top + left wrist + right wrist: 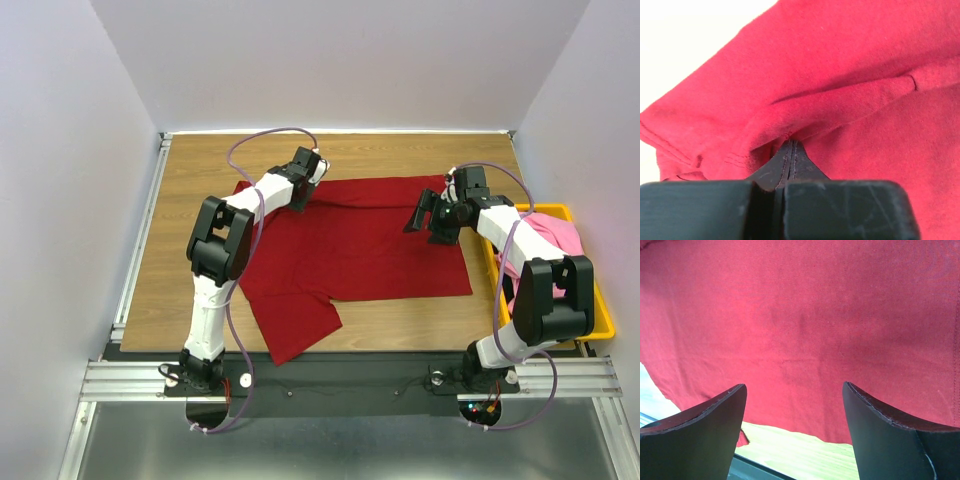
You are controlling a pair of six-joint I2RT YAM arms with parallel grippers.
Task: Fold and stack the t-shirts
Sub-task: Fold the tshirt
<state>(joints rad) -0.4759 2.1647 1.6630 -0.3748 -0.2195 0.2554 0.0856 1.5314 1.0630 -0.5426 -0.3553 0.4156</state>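
Pinching the red t-shirt (360,250) at its far-left corner, the left fingers (805,170) are pressing together. The right fingers (890,435) are hanging spread above its far-right edge, the shirt lying crosswise on the tabletop (200,180).

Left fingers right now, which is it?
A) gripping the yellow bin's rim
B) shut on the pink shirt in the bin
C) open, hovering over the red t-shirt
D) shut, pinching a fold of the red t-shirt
D: in the left wrist view the left fingers are pressed together, and a ridge of the red t-shirt is bunched up right at their tips.
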